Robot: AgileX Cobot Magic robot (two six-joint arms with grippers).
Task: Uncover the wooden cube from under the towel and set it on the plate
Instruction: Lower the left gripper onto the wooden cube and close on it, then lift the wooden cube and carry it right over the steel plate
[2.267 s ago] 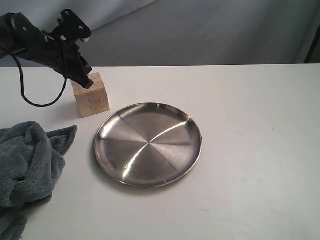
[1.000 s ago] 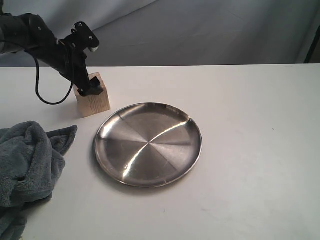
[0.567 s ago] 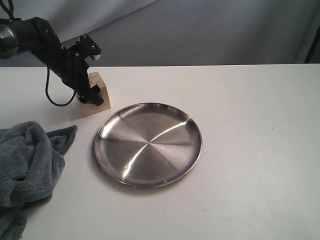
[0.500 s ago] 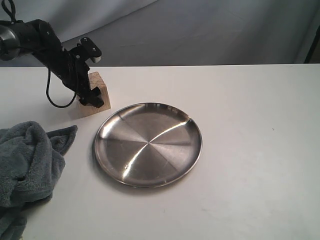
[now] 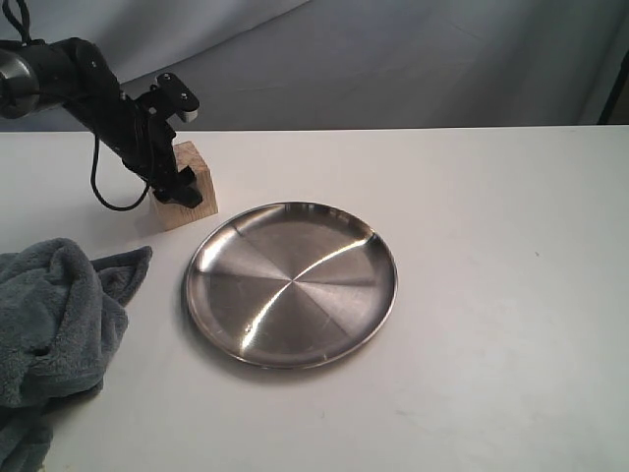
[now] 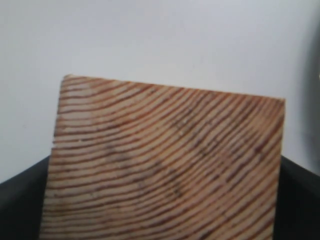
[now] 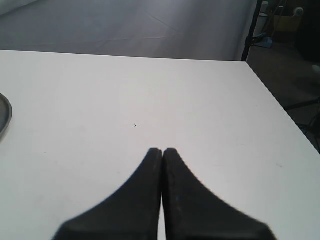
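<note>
left hand [image 5: 182, 189] covers part of the wooden cube [image 5: 182, 218] top and side in the exterior view. left wrist view: cube blurred, cut off at the bottom, fingers [image 6: 20, 200] just dark corners. towel [image 5: 54, 324] runs off the left and bottom edges. plate [image 7: 4, 117] is only a sliver in the right wrist view (right hand [image 7: 162, 155] base cropped too).

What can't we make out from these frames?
- wooden cube: in the exterior view the left pincer covers much of it. The left wrist view's frame edge cuts part of it off.
- towel: cut off by the exterior view's left and bottom edges; no tag visible.
- plate: only a rim sliver at the right wrist view's edge.
- right pincer: outside the exterior view.
</note>
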